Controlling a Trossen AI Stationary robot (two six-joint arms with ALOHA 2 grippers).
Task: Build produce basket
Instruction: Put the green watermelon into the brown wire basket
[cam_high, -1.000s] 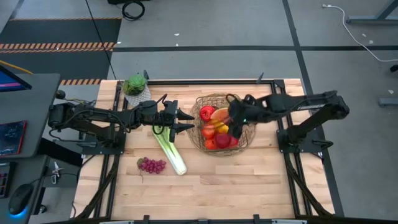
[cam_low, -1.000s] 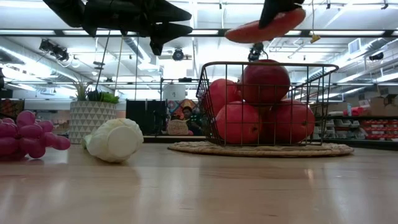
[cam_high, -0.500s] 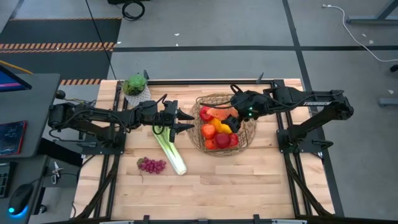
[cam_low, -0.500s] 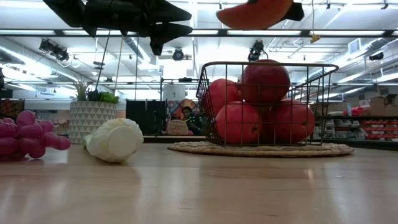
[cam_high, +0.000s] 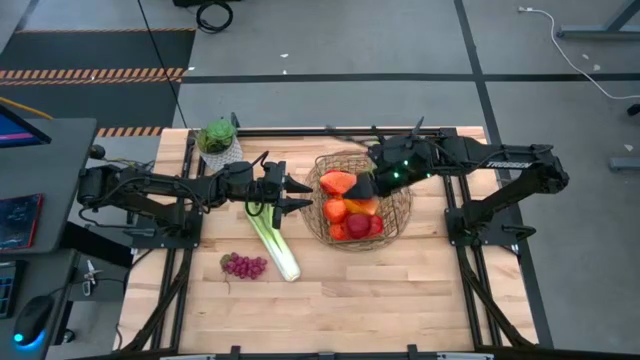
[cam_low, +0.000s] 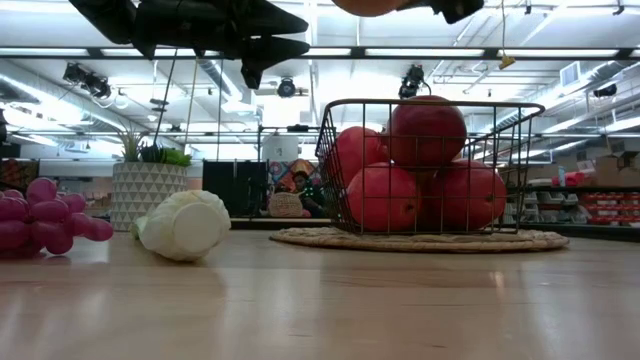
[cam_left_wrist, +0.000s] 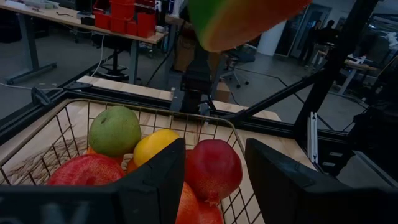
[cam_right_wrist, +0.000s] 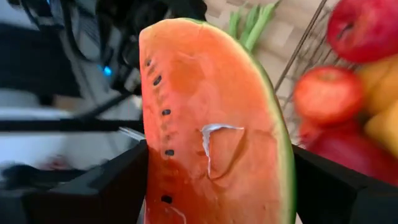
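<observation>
Watermelon slice (cam_right_wrist: 211, 124) lifted higher, red flesh, green rind, above basket (cam_high: 400, 215)

Illumination is bright and even, supplied by long ceiling strip lights (cam_low: 200, 52) visible in the low view. Shadows on the pale wooden table top (cam_high: 400, 290) are faint and short. The nearest part of the table in the low view is soft. In the right wrist view the background is blurred; the red-fleshed, green-rinded watermelon slice (cam_right_wrist: 211, 124) is sharp.
</observation>
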